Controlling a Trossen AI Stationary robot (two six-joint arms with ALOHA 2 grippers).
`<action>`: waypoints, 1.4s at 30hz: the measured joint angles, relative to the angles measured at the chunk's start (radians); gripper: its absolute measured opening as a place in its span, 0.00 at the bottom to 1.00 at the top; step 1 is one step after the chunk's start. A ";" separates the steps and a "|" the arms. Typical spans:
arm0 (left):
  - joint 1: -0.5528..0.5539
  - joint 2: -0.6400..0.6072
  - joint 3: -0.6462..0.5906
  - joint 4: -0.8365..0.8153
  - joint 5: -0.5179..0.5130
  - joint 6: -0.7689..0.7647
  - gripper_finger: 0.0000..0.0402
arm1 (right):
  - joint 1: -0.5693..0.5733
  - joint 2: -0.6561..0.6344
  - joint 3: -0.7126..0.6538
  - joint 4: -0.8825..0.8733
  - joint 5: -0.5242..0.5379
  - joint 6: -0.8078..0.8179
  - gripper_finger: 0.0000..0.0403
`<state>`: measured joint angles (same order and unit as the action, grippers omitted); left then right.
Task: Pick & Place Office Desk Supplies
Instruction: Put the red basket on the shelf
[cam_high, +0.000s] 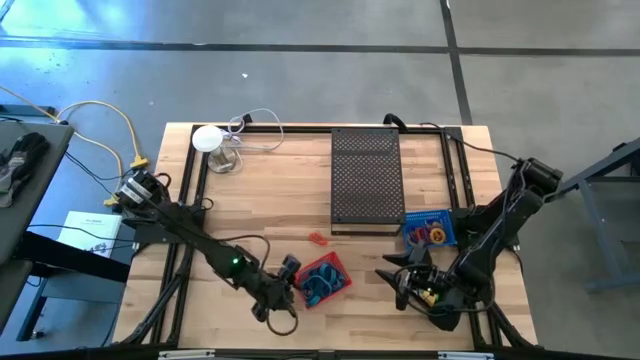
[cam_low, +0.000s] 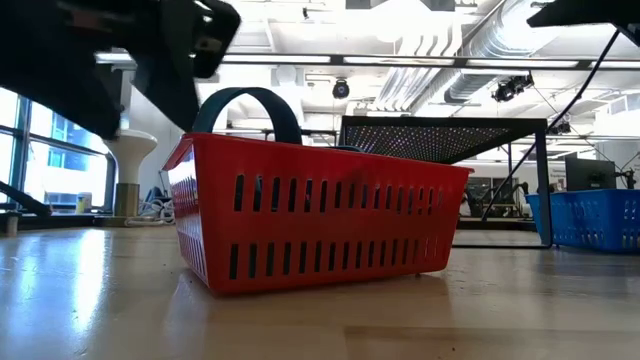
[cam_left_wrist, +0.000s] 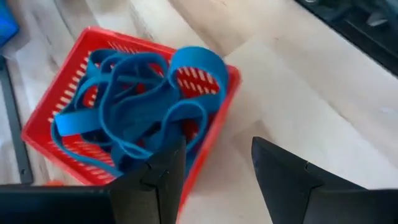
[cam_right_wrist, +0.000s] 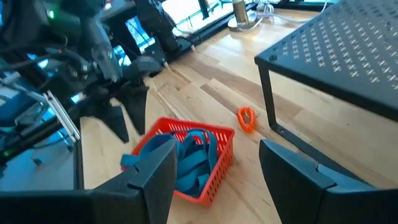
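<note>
A red slotted basket (cam_high: 322, 280) stands on the table near its front edge, filled with blue elastic bands (cam_left_wrist: 140, 106). One band arches above its rim in the low view (cam_low: 245, 105). My left gripper (cam_high: 288, 283) is open and empty just left of the basket; one of its fingers (cam_left_wrist: 155, 180) stands in front of the basket's corner. My right gripper (cam_high: 390, 278) is open and empty to the basket's right, pointing toward it (cam_right_wrist: 186, 155). An orange loop (cam_high: 317, 238) lies on the bare wood in front of the tray, also in the right wrist view (cam_right_wrist: 246, 118).
A large black perforated tray (cam_high: 366, 180) stands on legs at the table's middle far side. A blue basket (cam_high: 430, 230) with coloured loops sits right of it. A white round object with a cable (cam_high: 208, 138) stands at the far left.
</note>
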<state>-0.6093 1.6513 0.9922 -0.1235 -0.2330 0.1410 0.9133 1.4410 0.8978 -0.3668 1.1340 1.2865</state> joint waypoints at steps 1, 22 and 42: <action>0.004 0.005 0.000 0.005 -0.001 0.009 0.43 | -0.003 0.005 0.000 -0.001 -0.006 0.000 0.53; 0.018 0.106 0.001 -0.005 -0.031 0.064 0.26 | -0.033 0.041 0.000 0.021 -0.042 0.000 0.53; -0.023 0.103 0.087 -0.022 -0.164 0.230 0.00 | -0.031 0.040 0.000 0.035 -0.064 -0.008 0.53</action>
<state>-0.6322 1.7546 1.0788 -0.1457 -0.3971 0.3708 0.8818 1.4815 0.8978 -0.3321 1.0702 1.2785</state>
